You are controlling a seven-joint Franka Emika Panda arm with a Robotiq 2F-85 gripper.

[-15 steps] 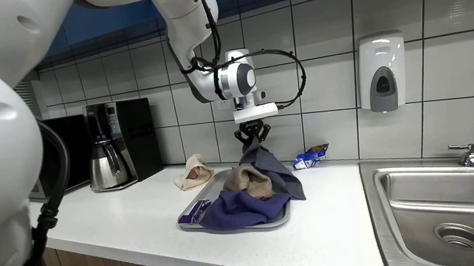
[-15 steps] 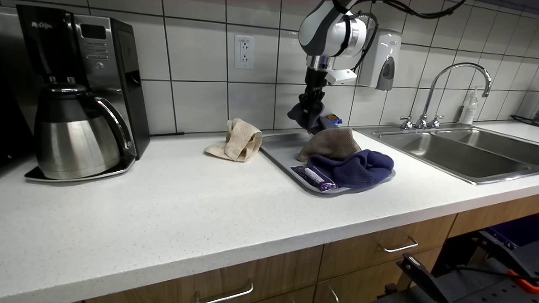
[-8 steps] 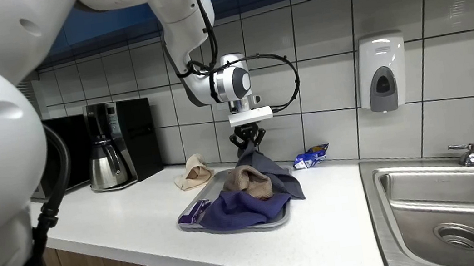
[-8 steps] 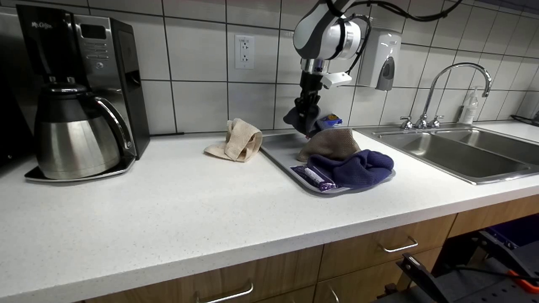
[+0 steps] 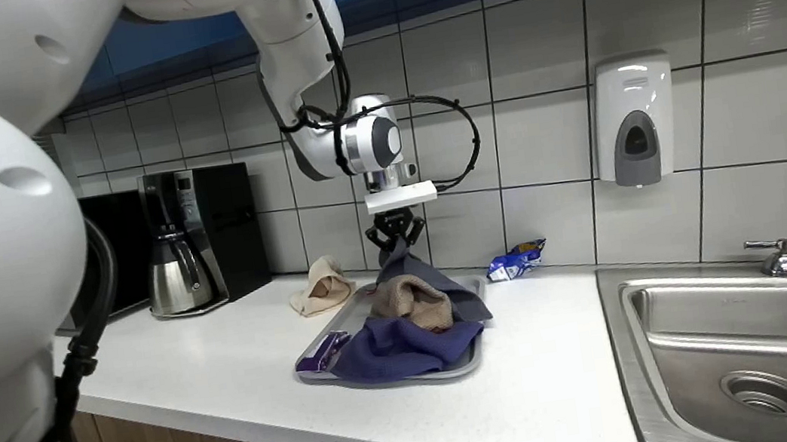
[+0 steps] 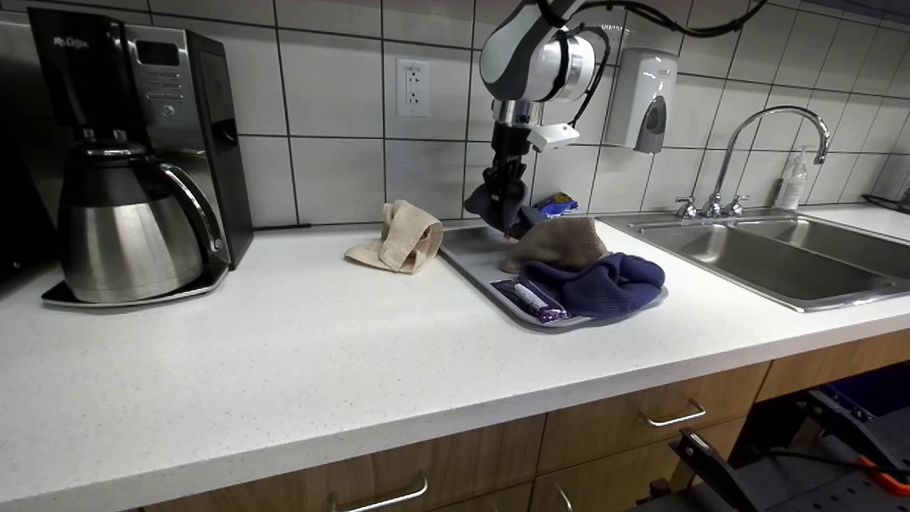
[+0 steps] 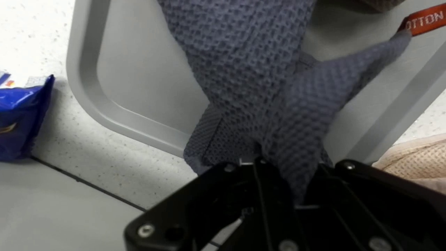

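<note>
My gripper (image 5: 397, 242) is shut on a grey-blue cloth (image 5: 469, 301) and holds it bunched above the back of the grey tray (image 5: 354, 313). In the wrist view the cloth (image 7: 240, 52) runs up between the fingers (image 7: 296, 170), with a loose corner bearing an orange tag (image 7: 423, 21). The cloth's far end drapes over the tray's right side. A brown cloth (image 5: 412, 301) and a purple cloth (image 5: 406, 348) lie on the tray beside it. A purple wrapped bar (image 6: 530, 299) lies at the tray's front corner. The fingertips are partly hidden by cloth.
A beige cloth (image 6: 398, 238) lies on the counter left of the tray. A blue packet (image 5: 516, 260) lies by the tiled wall. A coffee maker (image 6: 135, 178) stands at left, a sink (image 5: 745, 350) at right. A soap dispenser (image 5: 635, 119) hangs on the wall.
In both exterior views my gripper has moved left and slightly down with the grey-blue cloth. The cloth's draped end has slid left towards the tray. The other things have not moved.
</note>
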